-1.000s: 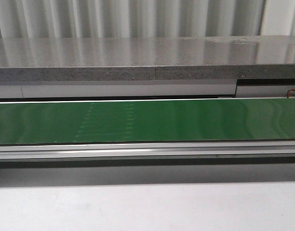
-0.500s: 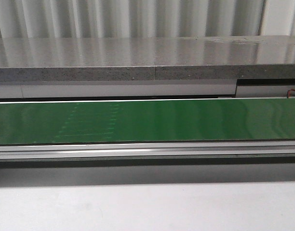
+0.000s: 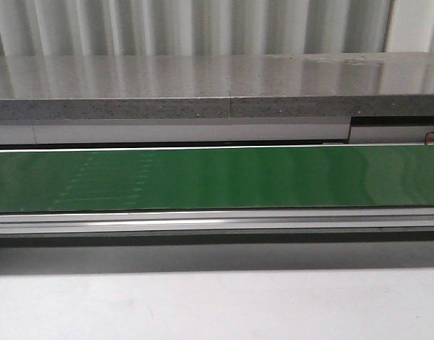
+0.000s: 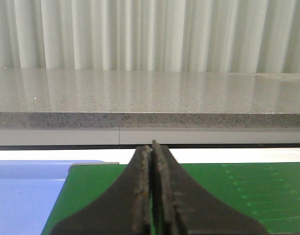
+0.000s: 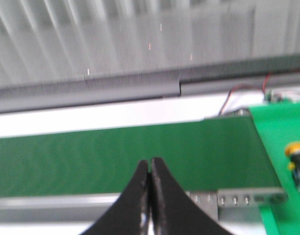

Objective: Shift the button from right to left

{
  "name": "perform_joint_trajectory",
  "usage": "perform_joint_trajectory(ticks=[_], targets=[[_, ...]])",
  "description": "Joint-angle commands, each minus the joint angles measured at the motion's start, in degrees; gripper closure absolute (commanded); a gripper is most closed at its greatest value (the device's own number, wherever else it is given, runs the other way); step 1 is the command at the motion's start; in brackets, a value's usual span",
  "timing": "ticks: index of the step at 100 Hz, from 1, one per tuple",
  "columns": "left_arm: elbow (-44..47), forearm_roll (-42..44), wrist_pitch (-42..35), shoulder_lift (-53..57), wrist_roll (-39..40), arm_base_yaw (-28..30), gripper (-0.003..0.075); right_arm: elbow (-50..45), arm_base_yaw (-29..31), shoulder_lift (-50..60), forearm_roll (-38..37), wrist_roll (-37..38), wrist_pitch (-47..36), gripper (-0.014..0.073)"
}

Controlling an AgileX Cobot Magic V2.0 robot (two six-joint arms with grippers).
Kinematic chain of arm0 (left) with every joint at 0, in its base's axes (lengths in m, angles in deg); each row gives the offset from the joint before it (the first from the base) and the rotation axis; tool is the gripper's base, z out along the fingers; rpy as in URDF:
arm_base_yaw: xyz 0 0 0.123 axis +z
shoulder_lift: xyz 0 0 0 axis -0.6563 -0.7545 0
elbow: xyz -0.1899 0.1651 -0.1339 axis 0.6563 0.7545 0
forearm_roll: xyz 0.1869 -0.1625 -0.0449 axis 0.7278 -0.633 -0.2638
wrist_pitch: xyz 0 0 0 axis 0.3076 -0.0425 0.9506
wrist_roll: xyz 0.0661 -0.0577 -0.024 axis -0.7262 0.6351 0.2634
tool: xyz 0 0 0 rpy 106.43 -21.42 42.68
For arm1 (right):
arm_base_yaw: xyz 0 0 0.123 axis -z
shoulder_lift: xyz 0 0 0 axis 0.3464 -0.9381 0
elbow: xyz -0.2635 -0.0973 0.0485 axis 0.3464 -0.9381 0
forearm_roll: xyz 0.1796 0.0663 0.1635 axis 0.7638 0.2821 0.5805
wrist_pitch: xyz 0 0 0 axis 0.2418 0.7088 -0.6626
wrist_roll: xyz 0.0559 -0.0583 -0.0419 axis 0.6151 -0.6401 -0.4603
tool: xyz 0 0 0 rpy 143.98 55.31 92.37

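Observation:
The button (image 5: 298,161), with a yellow cap on a blue body, stands on a bright green surface (image 5: 282,132) past the belt's end, seen only in the right wrist view. My right gripper (image 5: 150,162) is shut and empty, over the near edge of the green conveyor belt (image 5: 115,152), well apart from the button. My left gripper (image 4: 151,147) is shut and empty, above the belt's other end (image 4: 91,191) beside a blue surface (image 4: 22,196). Neither gripper nor the button shows in the front view.
The green belt (image 3: 217,177) runs across the front view, with a metal rail (image 3: 217,223) along its near side and a grey speckled stone ledge (image 3: 217,85) behind. Red wires (image 5: 238,93) lie by the belt's end. A white table (image 3: 217,304) lies in front.
The faint dotted marks on the belt have shifted to the left in the front view, so the belt is running leftward. My right gripper has risen and turned a little.

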Motion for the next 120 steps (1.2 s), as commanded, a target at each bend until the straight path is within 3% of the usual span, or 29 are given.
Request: perform_joint_trajectory(ticks=[1,16,65,76,91,98,120], targets=[[1.46,-0.06,-4.54,2.09,0.18,0.12,0.074,8.53,0.05,-7.69,0.19,-0.26,6.67,0.0661],[1.46,-0.06,-4.54,2.09,0.18,0.12,0.074,17.44,0.05,-18.33,0.59,-0.26,16.51,0.0661],[1.46,-0.06,-4.54,2.09,0.18,0.12,0.074,20.66,0.05,-31.18,2.18,-0.26,20.33,0.064],[1.46,-0.06,-4.54,2.09,0.18,0.12,0.074,20.66,0.05,-31.18,2.18,-0.26,21.51,0.0485],[1.46,-0.06,-4.54,2.09,0.18,0.12,0.074,20.66,0.05,-31.18,2.18,-0.26,21.44,0.0074],[1.46,-0.06,-4.54,2.09,0.18,0.12,0.074,20.66,0.05,-31.18,2.35,-0.26,21.35,-0.0067],[1.46,-0.06,-4.54,2.09,0.18,0.12,0.074,21.86,0.35,-34.58,2.27,-0.13,18.34,-0.0042]])
